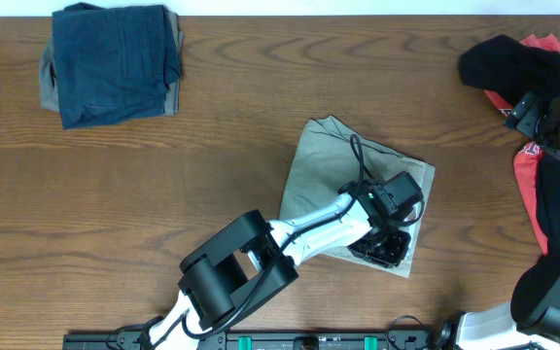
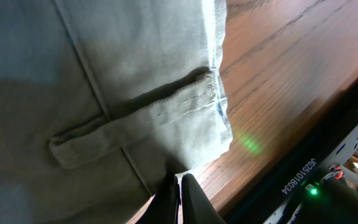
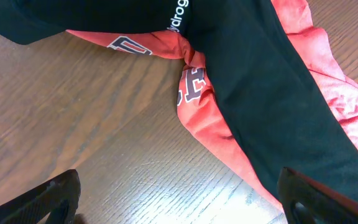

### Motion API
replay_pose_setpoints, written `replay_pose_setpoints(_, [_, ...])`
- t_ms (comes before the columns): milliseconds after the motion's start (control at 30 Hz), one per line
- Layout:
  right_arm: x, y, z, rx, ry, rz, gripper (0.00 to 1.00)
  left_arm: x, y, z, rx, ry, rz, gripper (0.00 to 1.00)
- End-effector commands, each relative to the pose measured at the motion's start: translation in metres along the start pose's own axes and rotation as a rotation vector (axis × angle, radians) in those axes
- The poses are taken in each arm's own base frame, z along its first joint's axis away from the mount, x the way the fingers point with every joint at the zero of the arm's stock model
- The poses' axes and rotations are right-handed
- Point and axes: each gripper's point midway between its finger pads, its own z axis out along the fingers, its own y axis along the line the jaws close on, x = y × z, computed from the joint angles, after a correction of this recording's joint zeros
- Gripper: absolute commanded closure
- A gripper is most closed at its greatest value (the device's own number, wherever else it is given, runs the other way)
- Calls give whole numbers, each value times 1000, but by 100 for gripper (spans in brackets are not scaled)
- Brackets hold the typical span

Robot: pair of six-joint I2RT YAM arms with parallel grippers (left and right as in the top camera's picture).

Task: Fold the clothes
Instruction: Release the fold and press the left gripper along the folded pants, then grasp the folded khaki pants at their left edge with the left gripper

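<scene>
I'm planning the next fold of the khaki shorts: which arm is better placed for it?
Left. The left gripper is at the near-right corner of the khaki shorts. The right gripper hangs open over the black and red sportswear at the right edge of the table, apart from the shorts.

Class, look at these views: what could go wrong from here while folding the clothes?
The left gripper is shut at the edge of the khaki shorts; a thin pinch could slip. The open right gripper hangs over black and red sportswear, so it might lift both garments.
</scene>
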Motion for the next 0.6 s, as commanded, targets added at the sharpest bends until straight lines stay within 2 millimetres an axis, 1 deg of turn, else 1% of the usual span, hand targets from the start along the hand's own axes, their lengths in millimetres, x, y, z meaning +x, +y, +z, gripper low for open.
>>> replay_pose_setpoints(0, [-3, -2, -2, 11, -10, -9, 1, 5, 4, 0, -6, 4, -11, 94])
replay_pose_setpoints(67, [-3, -2, -2, 11, -10, -9, 1, 4, 7, 0, -25, -4, -8, 94])
replay_pose_setpoints(167, [-3, -2, -2, 11, -10, -9, 1, 4, 8, -2, -27, -2, -3, 94])
replay_pose_setpoints(233, [-3, -2, -2, 11, -10, -9, 1, 5, 8, -13, -32, 0, -16, 94])
replay_pose_setpoints(300, [-3, -2, -2, 11, -10, -9, 1, 4, 5, -30, -31, -9, -3, 94])
replay_pose_setpoints(367, [-3, -2, -2, 11, -10, -9, 1, 2, 0, -52, -22, -34, 22, 94])
replay_pose_setpoints(467, [-3, -2, -2, 11, -10, -10, 1, -2, -5, -91, 1, -99, 53, 94])
replay_pose_setpoints(500, [-3, -2, -2, 11, -10, -9, 1, -3, -6, -106, 7, -125, 76, 91])
replay_pose_setpoints(533, [-3, -2, -2, 11, -10, -9, 1, -5, -4, -121, 7, -153, 103, 71])
replay_pose_setpoints(567, [-3, -2, -2, 11, -10, -10, 1, -7, 2, -135, -12, -185, 110, 56])
